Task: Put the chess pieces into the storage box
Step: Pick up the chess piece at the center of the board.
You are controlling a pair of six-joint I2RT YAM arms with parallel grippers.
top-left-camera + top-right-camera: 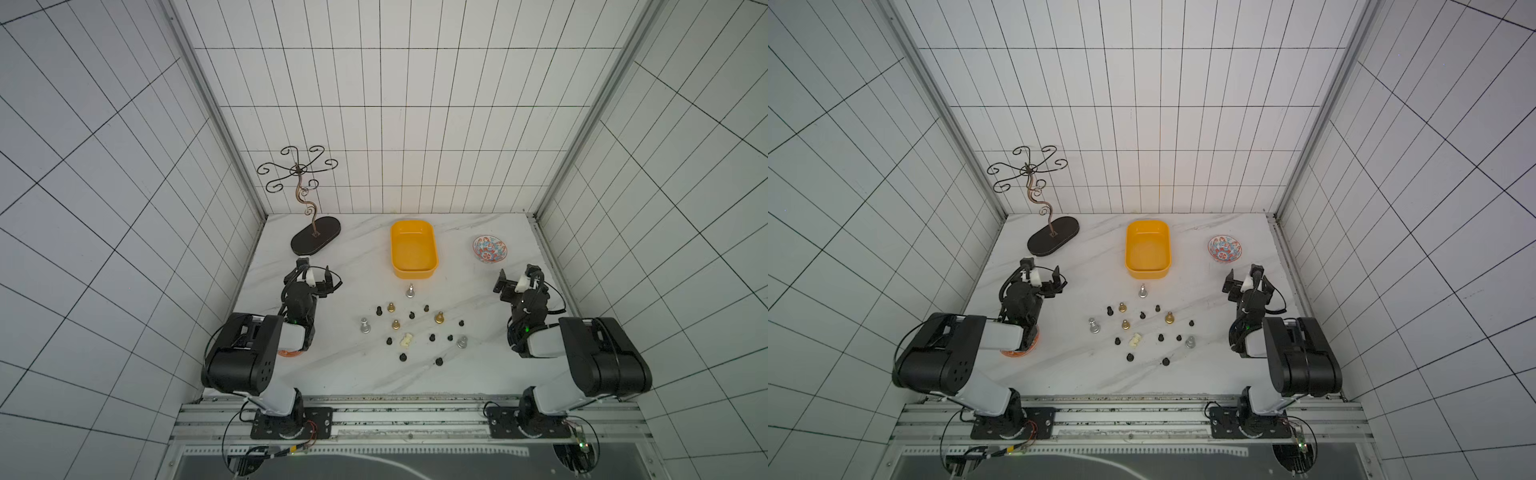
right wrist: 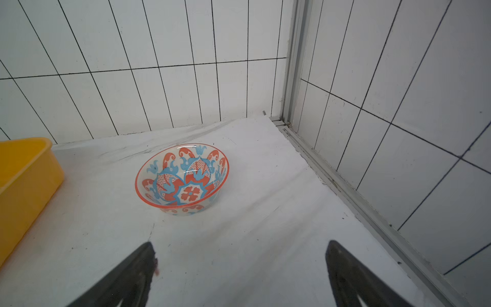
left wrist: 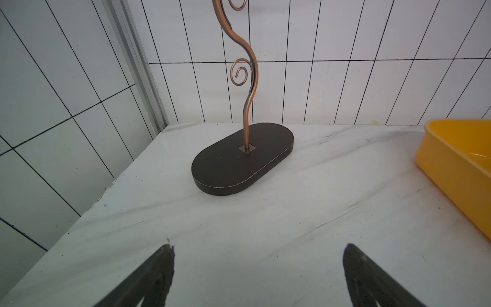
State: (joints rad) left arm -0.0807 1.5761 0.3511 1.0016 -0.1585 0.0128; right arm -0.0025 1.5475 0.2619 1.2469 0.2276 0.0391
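A: How are the tools standing?
B: Left gripper (image 3: 259,248) and right gripper (image 2: 241,245) are both hanging spread wide, gripping nothing.
A: The task's things?
B: Chess pieces (image 1: 411,314) are lying scattered at frame centre in both top views, the storage box (image 1: 415,272) sitting just above them.
A: Wrist views?
B: They're missing the pieces; left is facing the wire stand (image 3: 241,159), right the patterned bowl (image 2: 170,183).
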